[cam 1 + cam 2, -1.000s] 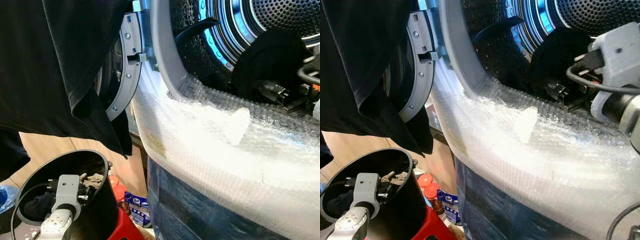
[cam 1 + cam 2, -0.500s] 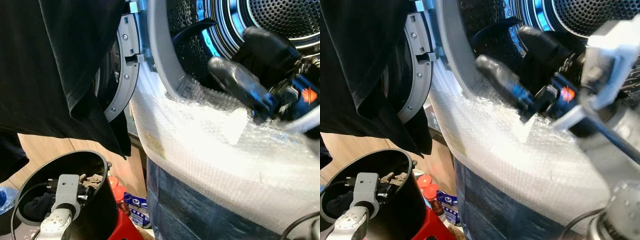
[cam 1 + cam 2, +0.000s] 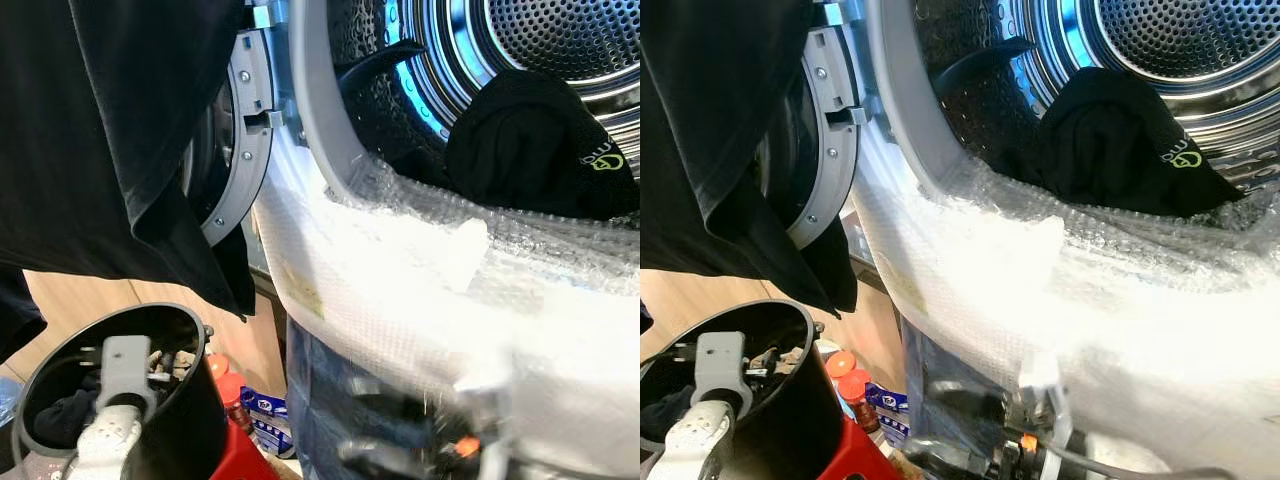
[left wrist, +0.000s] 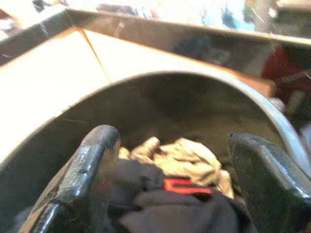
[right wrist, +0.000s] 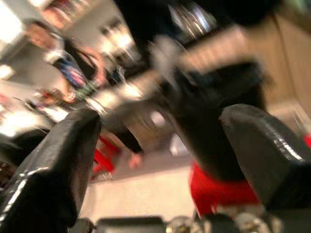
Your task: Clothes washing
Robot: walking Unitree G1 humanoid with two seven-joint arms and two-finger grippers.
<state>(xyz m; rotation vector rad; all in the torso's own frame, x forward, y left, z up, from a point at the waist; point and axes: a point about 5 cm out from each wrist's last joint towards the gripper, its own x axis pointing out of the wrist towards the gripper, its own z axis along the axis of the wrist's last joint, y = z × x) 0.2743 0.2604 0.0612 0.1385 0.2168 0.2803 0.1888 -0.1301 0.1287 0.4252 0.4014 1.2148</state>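
Both grippers are spread empty: my left gripper hangs over clothes in the black bucket; my right gripper hangs low. One black garment lies in the washer drum; more remains, I judge.

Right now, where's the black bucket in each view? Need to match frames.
Left eye view: black bucket at lower left, under the left gripper.
Right eye view: lower left again, rim below the hanging black garment.
Left wrist view: its curved wall rings the clothes between the open fingers.
Right wrist view: too blurred to tell.
Shared landmark: the beige cloth in the bucket.
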